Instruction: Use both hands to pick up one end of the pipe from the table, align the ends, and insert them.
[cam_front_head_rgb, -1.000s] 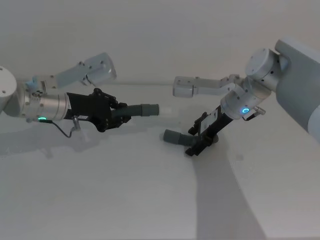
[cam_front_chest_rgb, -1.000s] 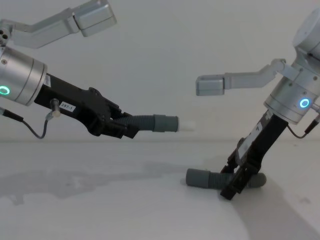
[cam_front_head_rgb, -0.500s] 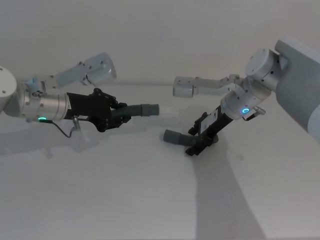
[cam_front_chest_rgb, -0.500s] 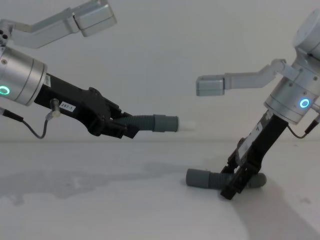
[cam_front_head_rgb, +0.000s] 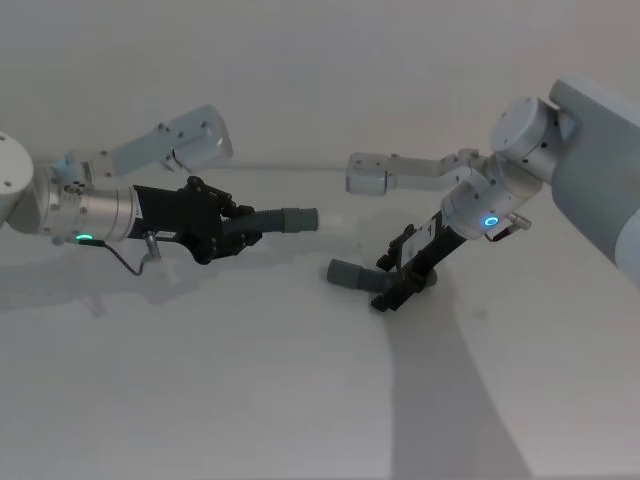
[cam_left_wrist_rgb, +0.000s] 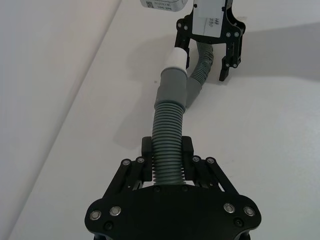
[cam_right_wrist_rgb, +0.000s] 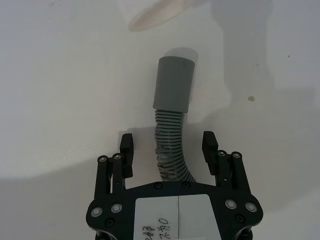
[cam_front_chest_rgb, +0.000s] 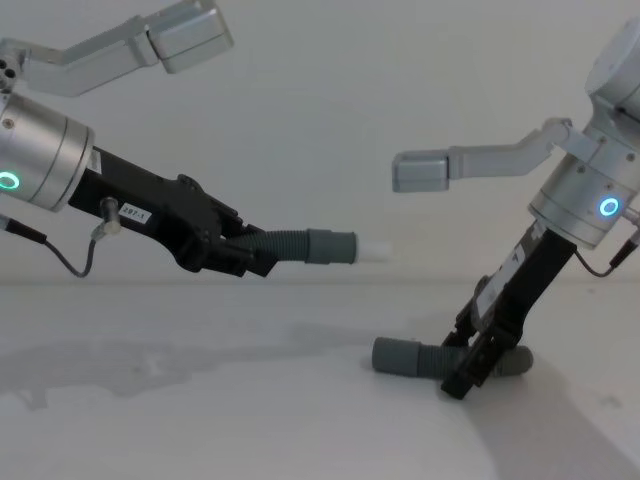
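My left hand (cam_front_head_rgb: 245, 232) clamps one hose piece (cam_front_head_rgb: 283, 219) aloft at the left, its white-tipped cuff (cam_front_chest_rgb: 331, 247) aimed right ready for mating, while my right hand (cam_front_head_rgb: 392, 296) straddles, fingers wide, the other hose piece (cam_front_head_rgb: 347, 272) lying on the bench (cam_front_head_rgb: 250, 380), poised to grip.

My left gripper (cam_left_wrist_rgb: 166, 148) and right gripper (cam_right_wrist_rgb: 168, 141): matt black bodies, plastic by the look, with small shiny metal screw heads (cam_right_wrist_rgb: 116, 207). My left wrist (cam_front_chest_rgb: 35, 150): silver metal, satin finish. Raised hose (cam_left_wrist_rgb: 167, 125): dark-grey ribbed flexible plastic; its cuff (cam_left_wrist_rgb: 173, 87) smooth and matt, whitish smooth tip (cam_left_wrist_rgb: 176, 57). Lying hose (cam_right_wrist_rgb: 170, 132): same ribbing, smooth grey cuff (cam_right_wrist_rgb: 172, 82). Table (cam_front_head_rgb: 200, 380): white, matt, even.
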